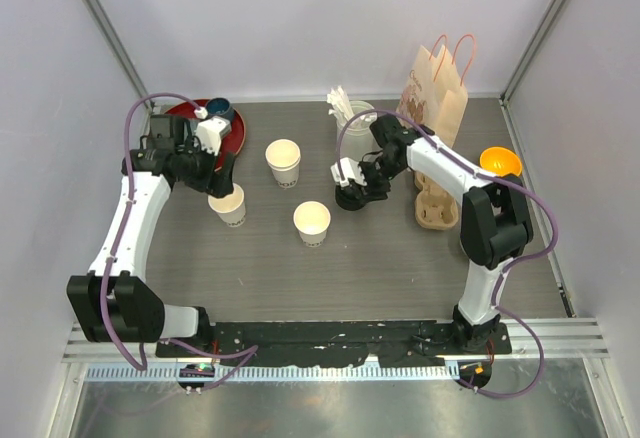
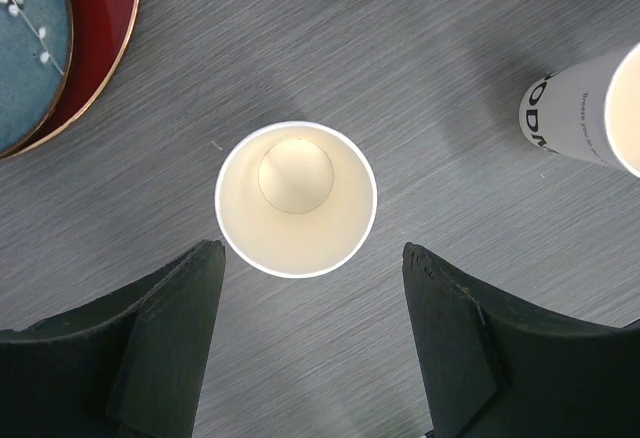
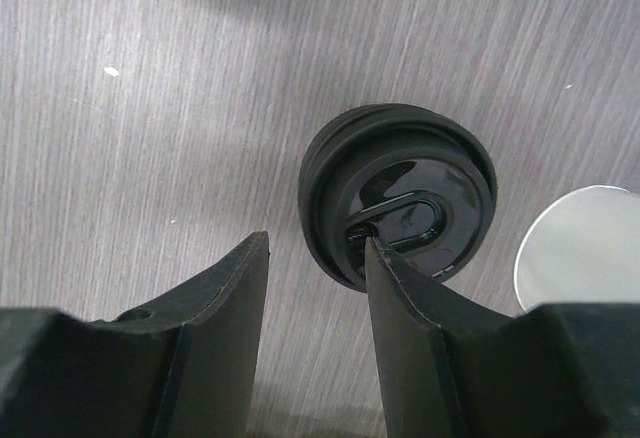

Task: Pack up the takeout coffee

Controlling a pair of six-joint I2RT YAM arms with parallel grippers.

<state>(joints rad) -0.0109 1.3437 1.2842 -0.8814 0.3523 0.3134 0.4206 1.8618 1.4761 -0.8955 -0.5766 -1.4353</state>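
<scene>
Left claw [image 2: 310, 258] gapes wide above an open cup [image 2: 296, 198], centre of its wrist view. A second cup [image 1: 283, 161] and third cup [image 1: 312, 223] stand mid-bench [image 1: 400, 268]. Right claw [image 3: 315, 253], narrow, straddles the lid [image 3: 400, 193] rim at centre frame, without clamping it.

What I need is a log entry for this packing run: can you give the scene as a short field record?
left hand: open above an uncovered white paper cup
right hand: open, at the rim of a round black plastic lid
other cups: two more white paper cups, uncovered
carrier: tan pulp cup carrier beside a brown paper bag
</scene>
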